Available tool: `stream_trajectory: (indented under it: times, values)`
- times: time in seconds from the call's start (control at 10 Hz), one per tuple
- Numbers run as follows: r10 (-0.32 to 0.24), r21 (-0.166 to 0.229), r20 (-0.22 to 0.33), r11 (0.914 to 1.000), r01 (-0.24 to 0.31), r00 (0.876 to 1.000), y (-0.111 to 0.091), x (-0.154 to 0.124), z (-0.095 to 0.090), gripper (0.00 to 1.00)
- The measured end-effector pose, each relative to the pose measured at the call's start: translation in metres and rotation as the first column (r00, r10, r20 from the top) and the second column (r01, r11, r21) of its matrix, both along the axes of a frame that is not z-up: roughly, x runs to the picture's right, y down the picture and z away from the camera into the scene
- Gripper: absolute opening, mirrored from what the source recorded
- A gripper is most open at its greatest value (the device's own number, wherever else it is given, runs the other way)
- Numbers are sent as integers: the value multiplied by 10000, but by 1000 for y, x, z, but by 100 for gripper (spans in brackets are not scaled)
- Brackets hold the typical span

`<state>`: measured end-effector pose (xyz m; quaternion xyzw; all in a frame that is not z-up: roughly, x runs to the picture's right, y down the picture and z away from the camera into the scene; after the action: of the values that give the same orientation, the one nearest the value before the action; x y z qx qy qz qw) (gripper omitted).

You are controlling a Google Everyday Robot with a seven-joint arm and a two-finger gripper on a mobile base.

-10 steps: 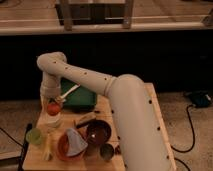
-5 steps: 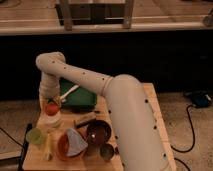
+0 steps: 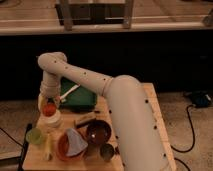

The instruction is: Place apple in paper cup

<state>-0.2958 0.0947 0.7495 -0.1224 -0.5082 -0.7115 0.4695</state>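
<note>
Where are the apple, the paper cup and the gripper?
apple [image 3: 48,110]: camera view, its red front.
paper cup [image 3: 53,122]: camera view, pale side wall.
gripper [image 3: 49,106]: camera view, between fingertips, around apple above cup.

Just above the paper cup [image 3: 51,121], the claw [image 3: 48,103] and the apple [image 3: 48,110] overlap so that their contact cannot be told, while right of the cup the arm [image 3: 125,115] hides much of the tabletop [image 3: 156,120], whose near edge is cut off.

One camera looks down along arm [image 3: 125,102] to jaws above paper cup [image 3: 52,121].
</note>
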Motion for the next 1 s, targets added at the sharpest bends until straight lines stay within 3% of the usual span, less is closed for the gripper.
stream_trajectory:
  times: [1.0]
  values:
    - [238, -174, 155, 9996, -236, 9996, 2, 5, 0, 80]
